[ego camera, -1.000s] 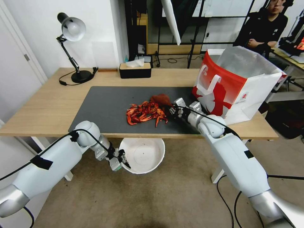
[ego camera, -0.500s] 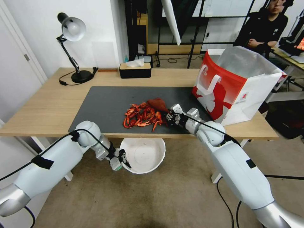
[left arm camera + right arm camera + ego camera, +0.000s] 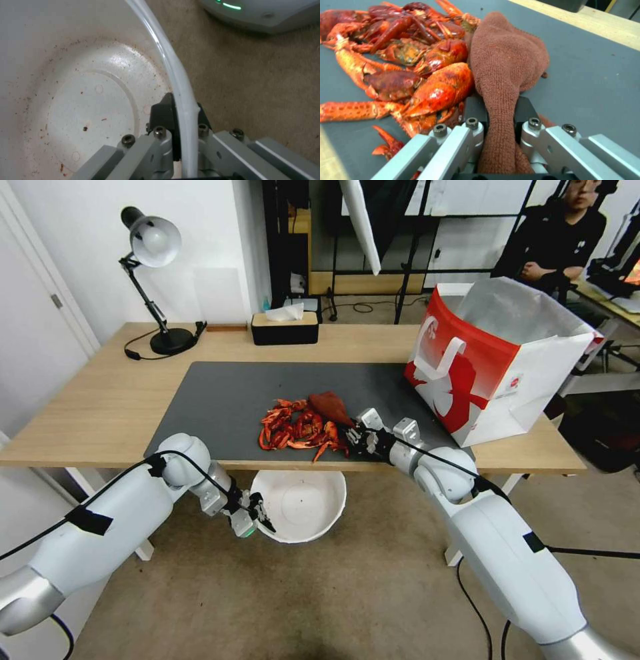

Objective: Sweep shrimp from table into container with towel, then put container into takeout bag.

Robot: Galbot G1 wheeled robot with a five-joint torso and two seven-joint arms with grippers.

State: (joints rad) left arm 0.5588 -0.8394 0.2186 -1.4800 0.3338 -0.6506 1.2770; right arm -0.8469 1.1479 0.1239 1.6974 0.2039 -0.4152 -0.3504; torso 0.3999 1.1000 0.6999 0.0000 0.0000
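- Right gripper (image 3: 352,433) low over the grey mat (image 3: 220,407), near the front edge of the table (image 3: 100,407).
- Fingers (image 3: 475,112) closed tight on a bunched neck of the towel (image 3: 506,65), cloth squeezed between both black pads.
- Towel lying on the mat, pressed against the right side of the shrimp (image 3: 293,425).
- Shrimp heaped in one pile on the mat, close to the front edge, a few claws (image 3: 350,110) trailing toward the wood strip.
- Left gripper (image 3: 257,519) below table level, in front of the table edge.
- Fingers (image 3: 163,115) clamped on the rim of the bowl (image 3: 300,507), one pad inside, one outside.
- Bowl held under the table edge, below the pile, open side up, inside bare save for small red specks.
- Bag (image 3: 497,360) upright on the right end of the table, mouth open, well apart from the pile.
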